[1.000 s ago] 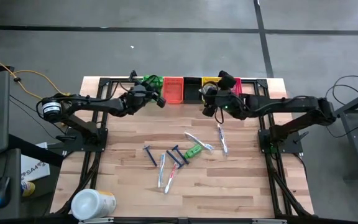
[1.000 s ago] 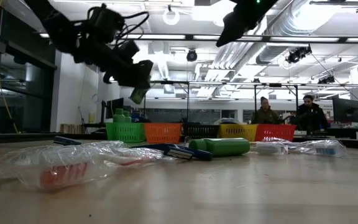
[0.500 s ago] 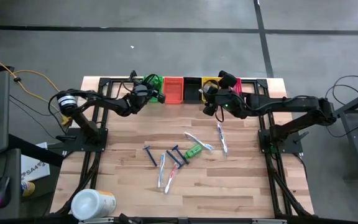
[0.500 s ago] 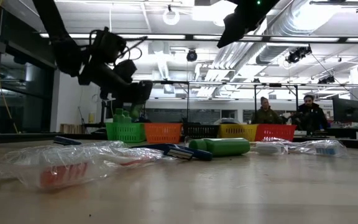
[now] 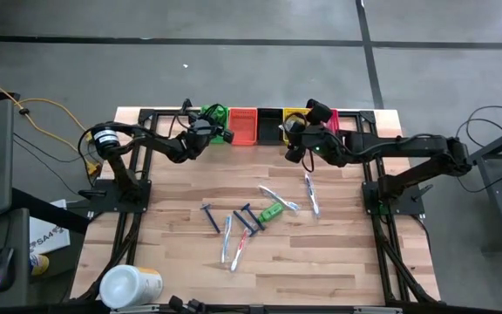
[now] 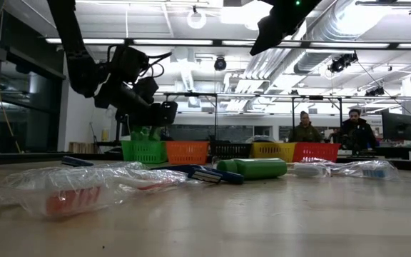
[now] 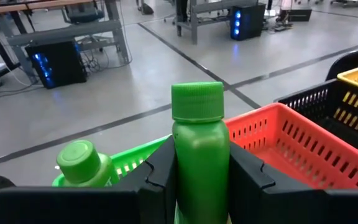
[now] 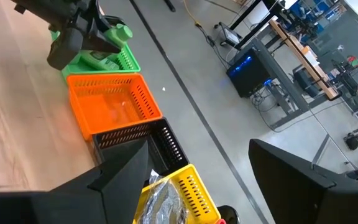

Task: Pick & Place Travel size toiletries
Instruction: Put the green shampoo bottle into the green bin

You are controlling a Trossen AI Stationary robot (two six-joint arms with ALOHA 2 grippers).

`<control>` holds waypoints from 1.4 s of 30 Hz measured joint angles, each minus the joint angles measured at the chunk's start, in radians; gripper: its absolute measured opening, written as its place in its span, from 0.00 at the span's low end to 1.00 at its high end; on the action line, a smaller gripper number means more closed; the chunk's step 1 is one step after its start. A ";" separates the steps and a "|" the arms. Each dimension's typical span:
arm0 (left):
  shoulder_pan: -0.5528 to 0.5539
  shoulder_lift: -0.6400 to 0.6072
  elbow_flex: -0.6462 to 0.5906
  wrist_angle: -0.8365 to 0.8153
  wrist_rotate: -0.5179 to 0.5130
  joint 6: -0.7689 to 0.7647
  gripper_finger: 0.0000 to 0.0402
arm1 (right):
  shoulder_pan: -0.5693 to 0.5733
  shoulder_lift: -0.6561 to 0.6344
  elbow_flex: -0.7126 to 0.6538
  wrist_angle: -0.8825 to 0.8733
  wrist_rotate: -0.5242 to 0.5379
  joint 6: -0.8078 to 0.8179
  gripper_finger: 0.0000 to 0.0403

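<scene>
Green mini bottle (image 7: pixel 197 155) clamped upright between the dark fingers (image 7: pixel 157 177) of the left gripper (image 5: pixel 206 133), cap up, held over the green bin (image 5: pixel 216 117) at the far end of the table (image 5: pixel 172 262). Just beside the held bottle, lower in that bin, another green-capped bottle (image 7: pixel 82 165). Next along from the gripper, the orange bin (image 5: pixel 244 126), then the black bin (image 5: pixel 269 122) and the yellow bin (image 5: pixel 294 116). From table height, left gripper (image 6: pixel 155 114) hanging just above the green bin (image 6: pixel 143 150), bottle mostly hidden behind it.

Right gripper (image 5: pixel 291 139) hovering near the black and yellow bins, fingers (image 8: pixel 126 171) spread wide apart, holding nothing; something crinkly and silvery (image 8: pixel 160 196) in the yellow bin below it.

Well back from both grippers, mid-table, loose toiletries: a second green mini bottle lying flat (image 5: pixel 272 212), blue razors (image 5: pixel 210 216) (image 5: pixel 250 216), bagged white-blue toothbrushes (image 5: pixel 277 198) (image 5: pixel 311 194) (image 5: pixel 227 238), and a red-tinted toothbrush (image 5: pixel 240 250). Large white tub (image 5: pixel 129 285) at the near left corner.

Beyond the table, two people (image 6: pixel 305 128) (image 6: pixel 354 128) seated in the room.
</scene>
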 joint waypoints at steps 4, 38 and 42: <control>-0.003 0.000 0.000 -0.009 0.000 -0.001 0.22 | 0.000 0.000 0.000 -0.002 0.000 -0.001 0.68; -0.006 -0.199 -0.007 -0.227 0.051 -0.016 0.40 | 0.041 -0.056 0.000 -0.195 -0.241 0.090 0.63; -0.035 -0.294 -0.007 -0.307 0.053 -0.006 0.40 | 0.057 -0.055 0.000 -0.236 -0.443 0.021 0.63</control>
